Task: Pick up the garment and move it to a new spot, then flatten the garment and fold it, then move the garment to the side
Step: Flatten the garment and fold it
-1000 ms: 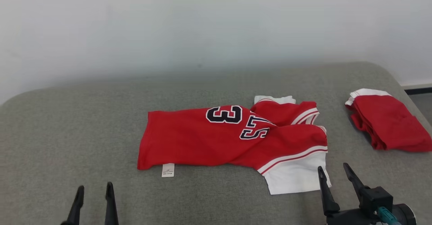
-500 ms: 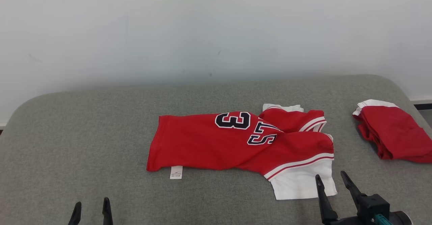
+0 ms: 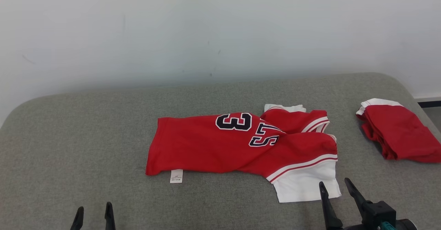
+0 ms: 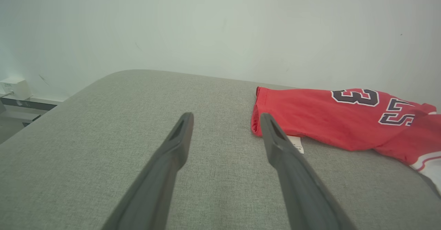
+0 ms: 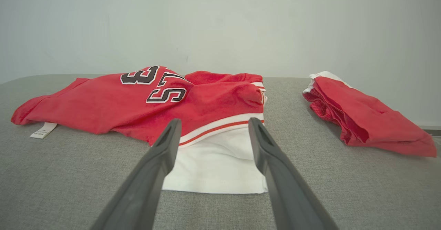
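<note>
A red jersey (image 3: 220,145) with black numbers and a white sleeve lies crumpled in the middle of the grey padded table (image 3: 69,137); it also shows as the jersey (image 4: 327,119) in the left wrist view and the jersey (image 5: 144,99) in the right wrist view. A white label (image 3: 176,176) sticks out at its near left hem. My right gripper (image 3: 334,186) stands open just in front of the white sleeve (image 5: 213,161), its fingers framing the sleeve's near edge. My left gripper (image 3: 93,212) is open at the lower left, short of the jersey's left hem, holding nothing.
A second red-and-white garment (image 3: 396,130) lies folded at the table's right edge, also seen as the folded garment (image 5: 365,119) in the right wrist view. A pale wall (image 3: 206,30) stands behind the table. A white wall box (image 4: 13,88) sits low at the left.
The camera has tilted, shifting the whole picture. Both grippers sit lower in the frame than a second ago, still open; the jersey lies as before.
</note>
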Controlling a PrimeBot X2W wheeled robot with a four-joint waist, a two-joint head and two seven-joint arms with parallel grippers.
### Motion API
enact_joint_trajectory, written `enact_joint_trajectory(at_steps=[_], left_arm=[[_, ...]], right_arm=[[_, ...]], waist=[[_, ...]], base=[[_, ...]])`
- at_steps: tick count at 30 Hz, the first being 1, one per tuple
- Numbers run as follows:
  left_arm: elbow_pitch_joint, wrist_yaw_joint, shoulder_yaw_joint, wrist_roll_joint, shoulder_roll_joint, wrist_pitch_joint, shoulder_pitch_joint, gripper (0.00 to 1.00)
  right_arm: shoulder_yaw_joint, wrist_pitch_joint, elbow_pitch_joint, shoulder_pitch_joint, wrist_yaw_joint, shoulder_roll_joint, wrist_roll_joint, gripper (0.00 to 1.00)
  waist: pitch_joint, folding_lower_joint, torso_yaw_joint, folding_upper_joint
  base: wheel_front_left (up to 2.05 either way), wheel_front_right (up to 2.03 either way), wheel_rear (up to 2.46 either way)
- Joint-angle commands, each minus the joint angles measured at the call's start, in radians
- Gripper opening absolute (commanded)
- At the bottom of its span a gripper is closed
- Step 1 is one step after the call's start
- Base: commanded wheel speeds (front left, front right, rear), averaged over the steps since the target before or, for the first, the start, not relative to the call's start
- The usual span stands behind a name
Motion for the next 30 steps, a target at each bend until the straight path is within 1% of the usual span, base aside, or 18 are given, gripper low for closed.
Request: enact_joint_trajectory(at_steps=[1,13,16,20,21,24,26,30], left_arm=[[0.000,0.002,0.000,0.007,-0.001,0.000,-0.009,1.00],[0.012,-0.009,-0.003,0.012,-0.002,0.000,-0.027,1.00],[0.044,0.000,-0.003,0.018,-0.001,0.000,-0.046,1.00],[0.123,0.000,-0.027,0.029,0.002,0.003,-0.103,1.00],[0.123,0.000,-0.027,0.029,0.002,0.003,-0.103,1.00],[0.193,-0.009,-0.047,0.031,0.007,0.017,-0.166,1.00],[0.249,-0.010,-0.055,0.038,0.017,0.031,-0.215,1.00],[0.344,0.001,-0.071,0.046,0.017,0.033,-0.330,1.00]], right_arm=[[-0.001,-0.001,0.002,0.007,-0.003,0.001,0.004,1.00],[-0.002,0.001,0.006,-0.009,-0.003,0.004,0.004,1.00],[-0.004,0.018,0.015,-0.026,-0.003,-0.002,0.010,1.00],[-0.028,0.087,0.047,-0.064,-0.003,-0.015,0.013,1.00],[-0.028,0.087,0.047,-0.064,-0.003,-0.015,0.013,1.00],[-0.040,0.155,0.088,-0.099,-0.003,-0.023,0.021,1.00],[-0.039,0.207,0.125,-0.127,-0.003,-0.031,0.042,1.00],[-0.026,0.255,0.173,-0.197,-0.003,-0.058,0.066,1.00]], waist=[[0.002,-0.0001,-0.002,0.0000],[0.021,-0.0001,-0.012,0.0000],[0.032,-0.0001,-0.019,0.0000],[0.051,-0.0001,-0.034,0.0000],[0.051,-0.0001,-0.034,0.0000],[0.071,-0.0001,-0.049,0.0000],[0.092,-0.0001,-0.060,0.0000],[0.155,-0.0001,-0.078,0.0000]], base=[[0.00,0.00,0.00],[0.00,0.00,0.00],[0.00,0.00,0.00],[0.00,0.00,0.00],[0.00,0.00,0.00],[0.00,0.00,0.00],[0.00,0.00,0.00],[0.00,0.00,0.00]])
